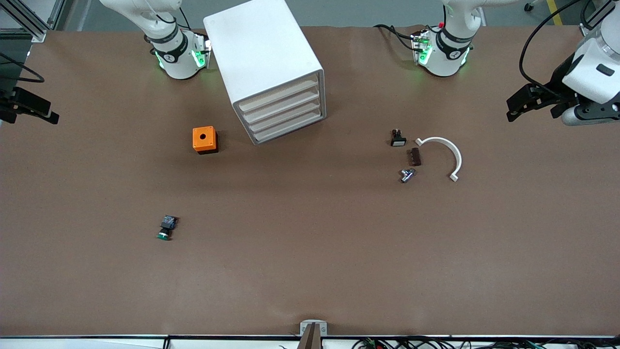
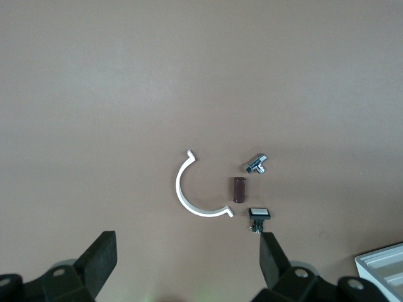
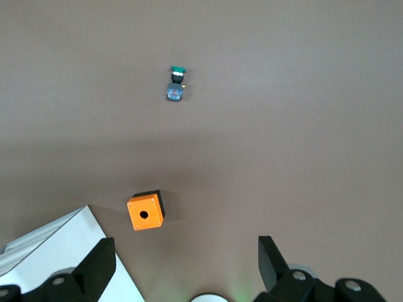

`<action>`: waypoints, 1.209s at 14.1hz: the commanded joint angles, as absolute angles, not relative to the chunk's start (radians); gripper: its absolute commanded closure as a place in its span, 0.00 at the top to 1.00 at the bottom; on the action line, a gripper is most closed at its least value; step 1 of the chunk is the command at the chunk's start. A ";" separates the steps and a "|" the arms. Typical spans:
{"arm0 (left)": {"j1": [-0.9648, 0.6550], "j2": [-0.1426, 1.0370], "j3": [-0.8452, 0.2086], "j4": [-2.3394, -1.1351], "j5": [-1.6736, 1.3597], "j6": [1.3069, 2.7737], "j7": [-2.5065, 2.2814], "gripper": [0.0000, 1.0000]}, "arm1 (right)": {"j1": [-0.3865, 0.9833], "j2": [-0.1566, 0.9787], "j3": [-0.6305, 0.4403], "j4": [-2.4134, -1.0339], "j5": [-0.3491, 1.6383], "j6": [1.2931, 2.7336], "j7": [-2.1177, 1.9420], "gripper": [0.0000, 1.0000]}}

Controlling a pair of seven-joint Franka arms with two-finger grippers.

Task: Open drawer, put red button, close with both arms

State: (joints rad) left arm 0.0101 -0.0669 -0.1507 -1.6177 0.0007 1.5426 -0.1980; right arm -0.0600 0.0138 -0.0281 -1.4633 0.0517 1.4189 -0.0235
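Note:
The white cabinet (image 1: pixel 271 68) stands near the right arm's base, and its four tray drawers (image 1: pixel 286 114) are all pushed in. No red button shows in any view. The green-capped button (image 1: pixel 165 228) lies on the table nearer the front camera; it also shows in the right wrist view (image 3: pixel 176 85). My left gripper (image 1: pixel 525 103) hangs open and empty at the left arm's end of the table, with bare table between its fingers (image 2: pixel 189 251). My right gripper (image 1: pixel 30 107) hangs open and empty at the right arm's end, over bare table (image 3: pixel 186 251).
An orange box with a hole (image 1: pixel 205 139) sits beside the cabinet. Toward the left arm's end lie a white curved clip (image 1: pixel 448 150), a brown block (image 1: pixel 415 156), a metal fitting (image 1: pixel 407 175) and a white-capped button (image 1: pixel 398 139).

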 commanded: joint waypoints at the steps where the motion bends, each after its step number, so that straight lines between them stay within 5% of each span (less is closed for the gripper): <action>1: 0.021 -0.086 -0.156 -1.640 -0.014 1.554 -0.180 1.00 | -0.048 -0.144 -0.040 -1.678 0.048 1.534 -0.031 1.00; 17: 0.043 -0.077 -0.144 -1.595 0.002 1.516 -0.106 1.00 | -0.055 -0.146 -0.038 -1.680 0.001 1.529 -0.034 1.00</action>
